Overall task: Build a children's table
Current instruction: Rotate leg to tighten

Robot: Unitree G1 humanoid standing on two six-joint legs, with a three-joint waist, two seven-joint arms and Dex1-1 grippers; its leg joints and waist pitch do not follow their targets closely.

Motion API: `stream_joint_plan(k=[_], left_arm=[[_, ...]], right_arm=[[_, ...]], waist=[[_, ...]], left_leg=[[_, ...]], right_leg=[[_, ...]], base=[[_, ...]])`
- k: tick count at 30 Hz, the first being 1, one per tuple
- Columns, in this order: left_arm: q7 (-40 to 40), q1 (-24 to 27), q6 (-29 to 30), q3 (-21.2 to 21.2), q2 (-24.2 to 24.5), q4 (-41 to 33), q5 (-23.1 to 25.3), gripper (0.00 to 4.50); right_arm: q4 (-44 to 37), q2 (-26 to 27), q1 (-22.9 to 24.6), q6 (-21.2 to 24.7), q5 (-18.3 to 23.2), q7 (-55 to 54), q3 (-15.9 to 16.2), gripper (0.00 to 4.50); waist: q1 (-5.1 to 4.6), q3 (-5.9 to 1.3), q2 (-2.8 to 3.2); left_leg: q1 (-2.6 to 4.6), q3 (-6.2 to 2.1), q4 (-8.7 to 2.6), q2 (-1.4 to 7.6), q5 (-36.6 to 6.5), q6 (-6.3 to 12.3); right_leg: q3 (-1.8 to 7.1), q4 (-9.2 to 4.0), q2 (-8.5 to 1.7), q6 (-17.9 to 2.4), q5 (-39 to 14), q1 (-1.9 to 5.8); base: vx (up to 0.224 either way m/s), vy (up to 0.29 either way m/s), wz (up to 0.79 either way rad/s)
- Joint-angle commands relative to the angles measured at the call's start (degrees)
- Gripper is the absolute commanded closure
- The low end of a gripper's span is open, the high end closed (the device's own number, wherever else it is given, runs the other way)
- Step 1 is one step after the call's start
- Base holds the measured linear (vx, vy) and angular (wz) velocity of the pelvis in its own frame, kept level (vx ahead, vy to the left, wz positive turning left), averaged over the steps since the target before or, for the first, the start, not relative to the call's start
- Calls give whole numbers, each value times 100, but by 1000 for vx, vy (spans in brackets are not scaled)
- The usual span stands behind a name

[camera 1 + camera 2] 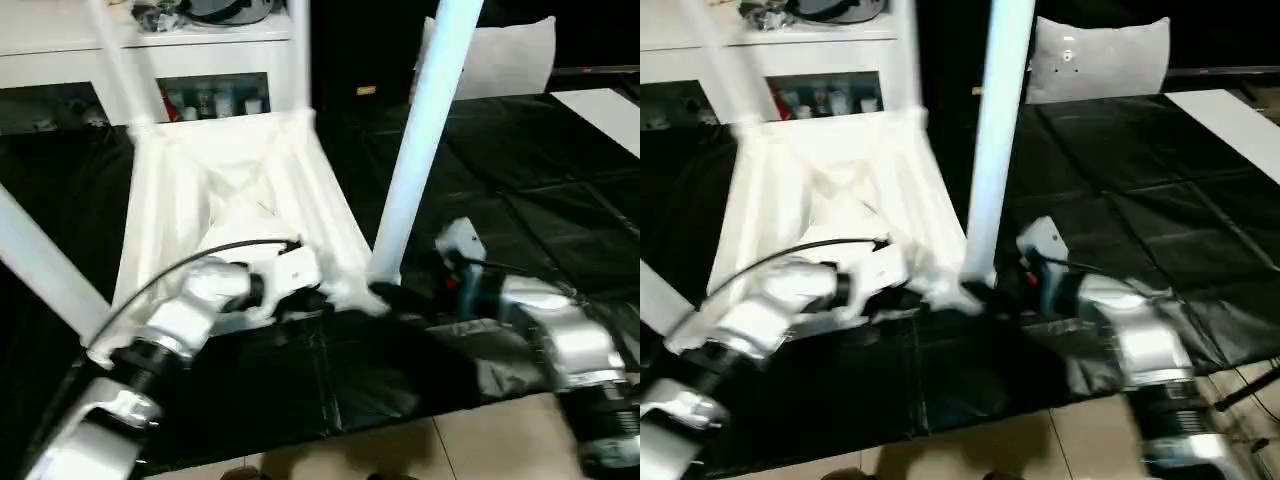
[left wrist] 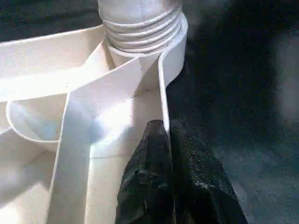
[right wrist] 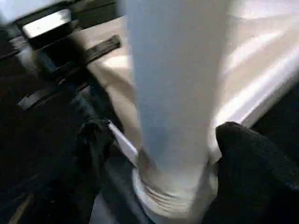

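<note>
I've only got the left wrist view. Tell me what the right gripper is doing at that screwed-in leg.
Observer: The right gripper is open, with a black finger on each side of the long round white leg, near its threaded foot.
Operator: Report the other corners.
Observer: Three more white legs rise from them.
Operator: Say what it all rests on.
Observer: The upside-down white plastic table top lies on a black sheet.

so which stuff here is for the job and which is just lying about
For the job:
- tabletop, upside down
- leg upright in its near corner socket
- left gripper pinching the rim
- right gripper around the leg's base

Lying about:
- cabinet
- black sheet
- pillow
</note>
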Motion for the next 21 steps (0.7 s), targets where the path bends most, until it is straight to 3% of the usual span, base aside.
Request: stream_joint_plan(k=[1, 3, 4, 8, 13, 14, 21], left_arm=[[-497, -59, -309, -263, 7, -102, -26, 450], [-732, -77, -457, -358, 109, -73, 21, 450], [-809, -88, -500, -387, 133, -58, 36, 450], [-1156, -166, -773, -485, 191, 68, 71, 450], [-1285, -221, -904, -527, 201, 139, 63, 450], [-1288, -231, -909, -527, 194, 150, 64, 450], [-1325, -276, -948, -501, 153, 263, 76, 450]], right_arm=[[-48, -96, -43, -71, 101, 372, 116, 57], [11, -243, -76, -246, 17, 682, 252, 57], [33, -281, -94, -288, -17, 779, 304, 84], [85, -354, -182, -200, 75, 1247, 461, 113], [75, -331, -211, -48, 154, 1519, 586, 151], [83, -333, -215, -43, 159, 1537, 598, 164], [79, -275, -213, 92, 246, 1665, 611, 225]], waist=[[-2, -412, -19], [21, -397, -23], [23, -395, -35], [65, -394, -50], [90, -411, -53], [84, -411, -81], [88, -415, -71]], left_leg=[[34, -1, -356, 218, -803, 499], [31, -1, -366, 219, -912, 436], [34, -2, -368, 221, -951, 410], [45, -2, -376, 224, -993, 341], [36, -10, -370, 225, -879, 346], [31, -6, -370, 226, -868, 353], [27, -7, -364, 223, -801, 347]], right_leg=[[250, -310, -351, -1419, -915, 328], [252, -335, -367, -1372, -1136, 325], [252, -342, -369, -1346, -1221, 322], [262, -354, -373, -1258, -1446, 315], [257, -325, -371, -1273, -1288, 325], [256, -325, -370, -1280, -1265, 330], [254, -319, -374, -1281, -1252, 329]], base=[[0, 0, 0], [0, 0, 0], [0, 0, 0], [0, 0, 0], [0, 0, 0], [0, 0, 0], [0, 0, 0]])
